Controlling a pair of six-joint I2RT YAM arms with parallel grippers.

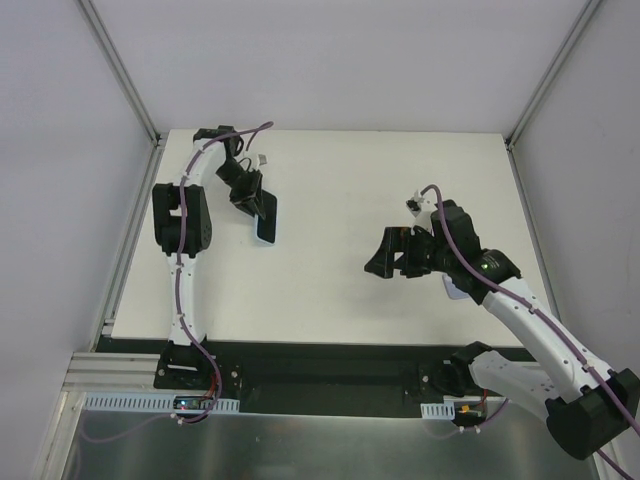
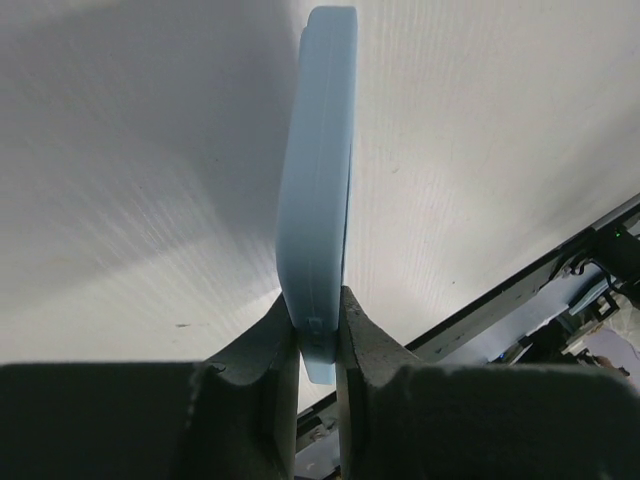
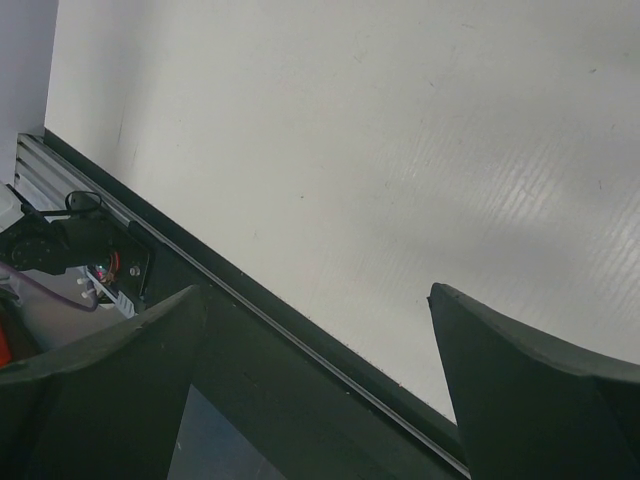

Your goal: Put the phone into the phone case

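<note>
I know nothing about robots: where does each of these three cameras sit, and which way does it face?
Top external: fixed above and behind the arms, facing down onto the white table; both arms, left hand and right hand show.
Left wrist: on the left arm, facing along its fingers, shut on a flat light-blue slab.
Right wrist: on the right arm, facing past its open fingers to table and dark rail.
Shared: top and left wrist both show the slab.

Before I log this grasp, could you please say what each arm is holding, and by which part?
The left fingers pinch the light blue slab by one long side, across its flat faces; right fingers hold nothing.
</note>
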